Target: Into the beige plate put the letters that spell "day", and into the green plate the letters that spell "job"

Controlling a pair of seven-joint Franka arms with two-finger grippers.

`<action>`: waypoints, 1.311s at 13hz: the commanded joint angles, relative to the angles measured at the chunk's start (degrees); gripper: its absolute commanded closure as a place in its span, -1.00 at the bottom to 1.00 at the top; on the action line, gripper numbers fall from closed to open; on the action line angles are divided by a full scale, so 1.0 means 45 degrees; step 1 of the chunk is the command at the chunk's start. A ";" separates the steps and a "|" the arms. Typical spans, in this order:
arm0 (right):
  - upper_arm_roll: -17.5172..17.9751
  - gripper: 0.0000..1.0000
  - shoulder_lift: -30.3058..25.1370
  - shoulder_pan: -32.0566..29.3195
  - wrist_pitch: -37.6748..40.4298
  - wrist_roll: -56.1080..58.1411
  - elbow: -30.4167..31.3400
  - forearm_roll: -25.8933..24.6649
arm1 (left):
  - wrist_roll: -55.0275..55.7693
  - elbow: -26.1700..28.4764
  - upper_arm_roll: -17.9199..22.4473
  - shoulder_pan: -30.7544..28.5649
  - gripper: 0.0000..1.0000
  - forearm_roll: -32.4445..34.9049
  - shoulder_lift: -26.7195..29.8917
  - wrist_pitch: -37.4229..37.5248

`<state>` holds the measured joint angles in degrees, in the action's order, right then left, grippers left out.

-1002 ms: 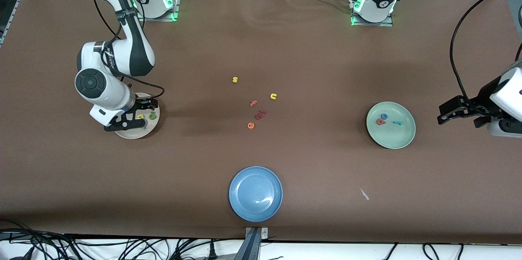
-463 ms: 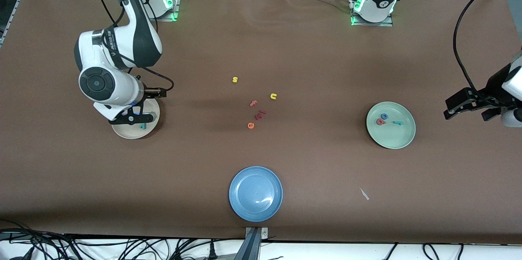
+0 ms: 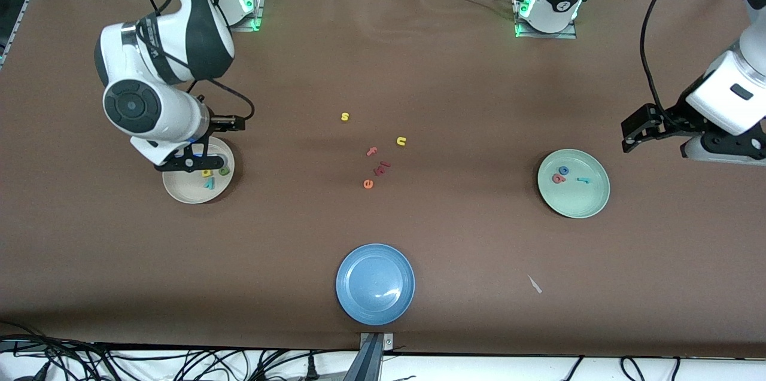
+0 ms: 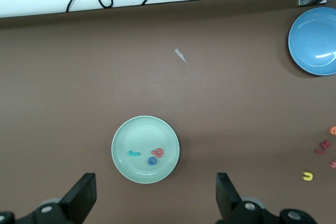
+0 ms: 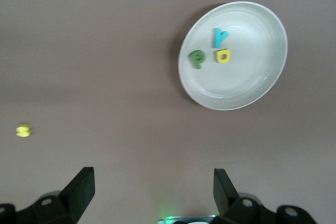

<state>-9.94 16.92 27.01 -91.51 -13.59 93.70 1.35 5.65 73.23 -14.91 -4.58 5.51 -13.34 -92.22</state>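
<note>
The beige plate (image 3: 185, 191) lies toward the right arm's end of the table. In it are a teal y (image 5: 220, 36), a yellow a (image 5: 223, 55) and a dark green d (image 5: 197, 59). My right gripper (image 3: 191, 164) hangs open and empty over that plate's edge (image 5: 262, 87). The green plate (image 3: 580, 201) lies toward the left arm's end and holds a blue o (image 4: 152, 161), a pink b (image 4: 157, 152) and a teal j (image 4: 134, 153). My left gripper (image 3: 643, 130) is raised high beside the green plate's rim (image 4: 121, 135), open and empty.
A blue plate (image 3: 347, 267) sits near the front edge. Mid-table lie loose letters: yellow s (image 3: 344, 116), yellow u (image 3: 401, 141), pink f (image 3: 372, 151), dark red pieces (image 3: 382, 167) and orange e (image 3: 368, 184). A white scrap (image 3: 534, 284) lies nearer the camera than the green plate.
My right gripper has risen off the beige plate, uncovering its three letters. My left arm has lifted and swung toward the robots' bases. Both grippers stay open.
</note>
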 commanded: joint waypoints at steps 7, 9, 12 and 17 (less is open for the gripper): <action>0.4729 -1.00 -0.2664 -0.4830 0.1152 -0.0031 0.0253 -0.0300 | -0.0182 0.1931 0.1184 0.0763 -1.00 -0.1010 0.1675 0.0200; 0.4710 -1.00 -0.2938 -0.5181 0.1915 0.0944 0.0097 -0.0339 | -0.0162 0.1872 0.1106 0.0666 -1.00 -0.0990 0.1578 0.0200; 0.4458 -1.00 -0.3191 -0.5554 0.2581 0.2683 -0.0314 -0.0827 | -0.0065 0.1853 0.1106 0.0685 -1.00 -0.0990 0.1461 0.0200; 0.3013 -1.00 -0.3447 -0.5534 0.2425 0.2746 -0.0315 -0.0691 | 0.0033 0.1814 0.1105 0.0685 -1.00 -0.0990 0.1441 0.0200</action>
<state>4.72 2.15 2.31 -81.20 -1.88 92.93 -1.62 5.62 80.64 -10.22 -1.59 2.40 -7.85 -91.12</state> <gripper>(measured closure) 0.000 0.000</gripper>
